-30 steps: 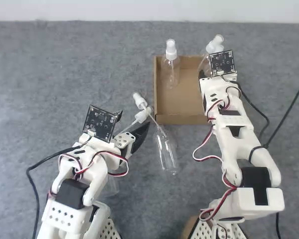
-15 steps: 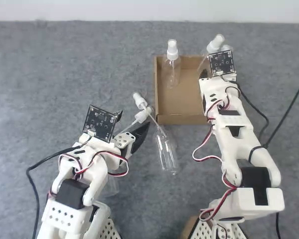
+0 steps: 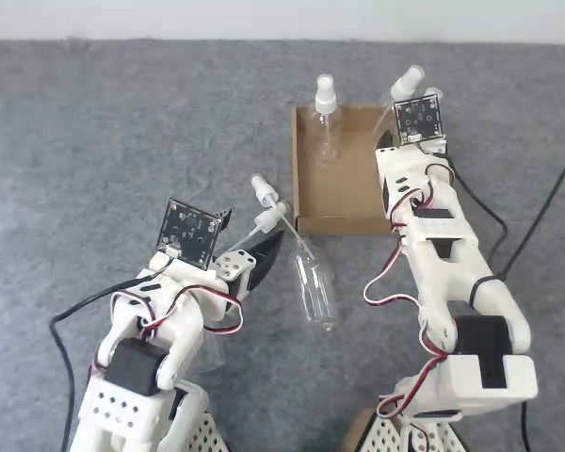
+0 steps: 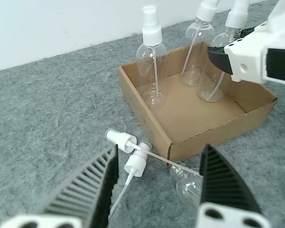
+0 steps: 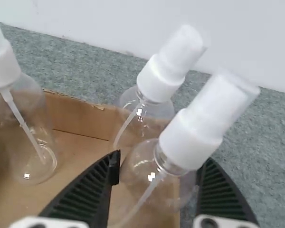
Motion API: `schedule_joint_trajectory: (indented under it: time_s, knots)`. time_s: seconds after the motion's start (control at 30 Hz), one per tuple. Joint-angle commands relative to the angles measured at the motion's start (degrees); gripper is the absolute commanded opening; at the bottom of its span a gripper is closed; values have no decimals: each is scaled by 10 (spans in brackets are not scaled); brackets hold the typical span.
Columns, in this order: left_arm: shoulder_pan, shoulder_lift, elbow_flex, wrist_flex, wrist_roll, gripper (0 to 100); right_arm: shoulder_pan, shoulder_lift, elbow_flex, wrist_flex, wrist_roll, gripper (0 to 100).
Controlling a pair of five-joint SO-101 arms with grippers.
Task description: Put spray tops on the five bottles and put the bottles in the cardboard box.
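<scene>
- Now the left claw [image 4: 160,151] hangs wide open, holding nothing, high over the grey desk [image 3: 122,122] in front of the box [image 3: 344,226].
- Between its fingers lie two loose tops: the first top [image 4: 119,139] and the second top [image 4: 137,164], just beside each other and near the box's front left corner.
- The first top's thin tube runs across to the neck of the lying bottle [image 3: 314,280], which rests uncapped on its side on the desk, outside the box, between the two arms.
- The right claw [image 5: 160,160] is part open, around a bottle [image 5: 152,175], one finger on each side of its body.
- That bottle wears a top and sits inside the box at the far right.
- Just beside it, also capped, the back bottle [image 4: 194,45] stands in the box's far right corner.
- The corner bottle [image 3: 324,127] stands upright and capped in the far left corner, well apart from those two.
</scene>
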Motion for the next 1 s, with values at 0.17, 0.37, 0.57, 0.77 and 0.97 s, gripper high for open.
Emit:
schedule_joint_trajectory:
  time_s: [0.17, 0.37, 0.57, 0.77, 0.97]
  knots:
    - [1, -6, -4, -16, -4, 257, -3, -16, -11, 6, 60, 195]
    - [1, -6, -4, -16, -4, 257, -4, -16, -18, 36, 59, 202]
    - [1, -6, -4, -16, -4, 257, -4, -16, -42, 80, 61, 309]
    - [1, -6, -4, -16, -4, 257, -4, -16, -54, 96, 62, 333]
    - [1, -5, -4, -16, -4, 257, -4, -16, -84, 100, 59, 333]
